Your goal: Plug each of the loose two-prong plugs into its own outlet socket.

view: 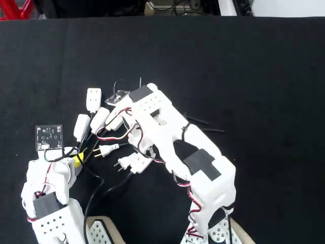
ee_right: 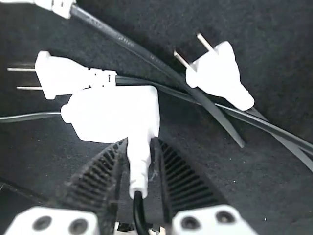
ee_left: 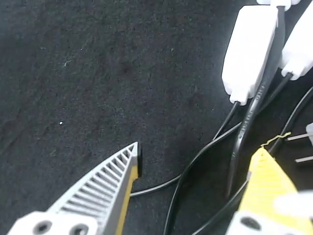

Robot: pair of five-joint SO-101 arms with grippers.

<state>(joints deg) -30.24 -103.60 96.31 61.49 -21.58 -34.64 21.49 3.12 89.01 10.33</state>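
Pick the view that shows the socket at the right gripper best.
The right wrist view: the socket lies close and whole, the neck of the plug in it clamped in the right gripper. The high view shows it small and far off. The left wrist view shows two sockets; which is meant, I cannot tell.

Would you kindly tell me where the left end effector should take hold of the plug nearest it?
Grip the plug by its white body, behind the prongs, from above, jaws across its width. It lies flat with its prongs toward the left end effector, so the body's sides probably offer the only firm hold.
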